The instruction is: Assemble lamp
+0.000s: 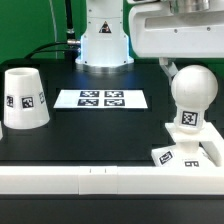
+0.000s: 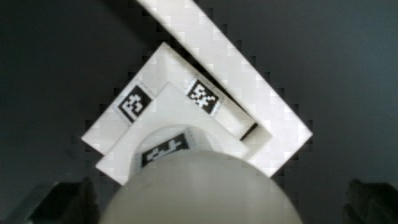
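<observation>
**Q:** What is your gripper doing?

**A:** My gripper [image 2: 217, 203] is spread wide and grasps nothing. In the wrist view my dark fingers [image 2: 64, 200] stand on either side of the round head of the bulb [image 2: 187, 185], with gaps between.

**Q:** Where are the lamp parts?

**A:** In the exterior view the bulb stands upright on the base [image 1: 168, 157] at the lower right of the frame. The base lies just beside the long rail [image 1: 90, 180] along the bottom. The shade [image 1: 25, 98] stands on its wider end at the left of the black worktop [image 1: 100, 135], well apart from the bulb. The marker board [image 1: 100, 99] lies flat in the middle.
</observation>
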